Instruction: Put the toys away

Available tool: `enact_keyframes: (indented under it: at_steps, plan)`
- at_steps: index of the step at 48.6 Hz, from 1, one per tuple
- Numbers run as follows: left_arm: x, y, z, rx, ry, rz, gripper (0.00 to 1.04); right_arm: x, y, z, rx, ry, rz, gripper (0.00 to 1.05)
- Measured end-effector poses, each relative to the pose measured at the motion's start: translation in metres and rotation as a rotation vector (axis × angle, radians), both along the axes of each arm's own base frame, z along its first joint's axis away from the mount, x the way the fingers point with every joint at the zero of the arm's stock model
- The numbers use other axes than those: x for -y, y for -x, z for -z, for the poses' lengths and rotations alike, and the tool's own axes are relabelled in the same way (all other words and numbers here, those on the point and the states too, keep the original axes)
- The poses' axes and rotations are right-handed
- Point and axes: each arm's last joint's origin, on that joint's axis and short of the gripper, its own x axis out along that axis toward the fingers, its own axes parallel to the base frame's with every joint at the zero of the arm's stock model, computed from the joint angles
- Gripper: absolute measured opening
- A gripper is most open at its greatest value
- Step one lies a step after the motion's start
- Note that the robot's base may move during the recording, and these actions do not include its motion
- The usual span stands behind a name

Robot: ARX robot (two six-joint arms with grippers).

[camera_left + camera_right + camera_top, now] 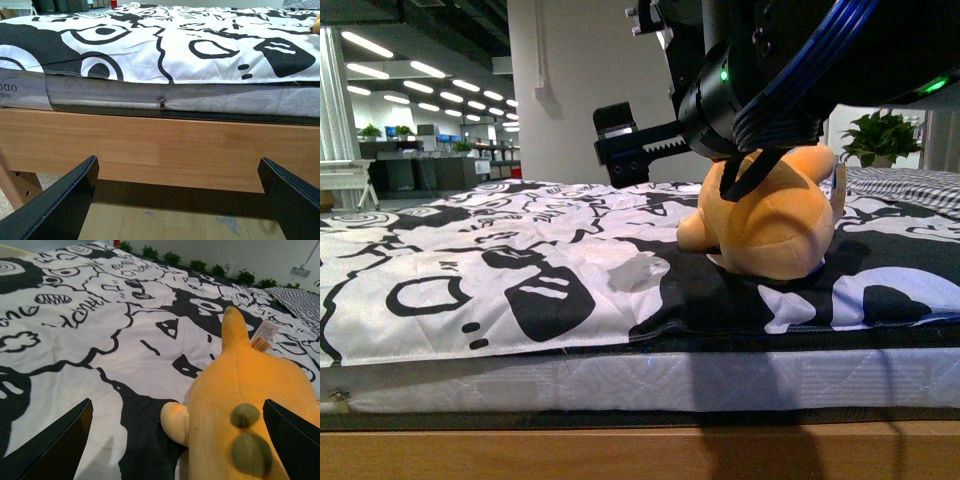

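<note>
Back from the quilt edge (570, 350), right fingers (55, 445) gape over the plush (245, 405); left fingers (60, 205) likewise wide.

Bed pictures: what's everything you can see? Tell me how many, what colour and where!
plush toy: one, orange-yellow, on the bedspread
paper tag: one, white, on the plush toy
bedspread: one, black-and-white cartoon print, over the mattress
mattress: one, whitish, on the bed frame
bed frame: one, light wood, under the mattress
zip pull: one, metal, mattress side
potted plants: several, green, by the far wall
left hand: one, black, open, low before the bed frame
right hand: one, black, open, fingers near the plush toy
</note>
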Motion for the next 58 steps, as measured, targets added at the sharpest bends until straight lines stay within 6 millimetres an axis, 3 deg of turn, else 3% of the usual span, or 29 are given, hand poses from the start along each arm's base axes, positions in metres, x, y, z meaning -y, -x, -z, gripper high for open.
enact_keyframes:
  at_steps: [10, 24, 34, 43, 52, 58]
  plan:
    - [0.0, 0.0, 0.0, 0.0, 0.0, 0.0, 0.99, 0.023, -0.023, 0.019, -0.036, 0.032, 0.106, 1.04]
    - [0.0, 0.0, 0.0, 0.0, 0.0, 0.0, 0.99, 0.052, -0.04, 0.032, -0.057, 0.056, 0.197, 1.04]
    - [0.0, 0.0, 0.0, 0.0, 0.0, 0.0, 0.99, 0.06, -0.042, 0.036, -0.067, 0.059, 0.218, 1.04]
    - [0.0, 0.0, 0.0, 0.0, 0.0, 0.0, 0.99, 0.063, -0.038, 0.058, -0.128, 0.081, 0.216, 1.04]
    - [0.0, 0.0, 0.0, 0.0, 0.0, 0.0, 0.99, 0.06, -0.033, 0.067, -0.13, 0.076, 0.208, 1.04]
    - [0.0, 0.0, 0.0, 0.0, 0.0, 0.0, 0.99, 0.057, -0.03, 0.063, -0.111, 0.073, 0.212, 0.89]
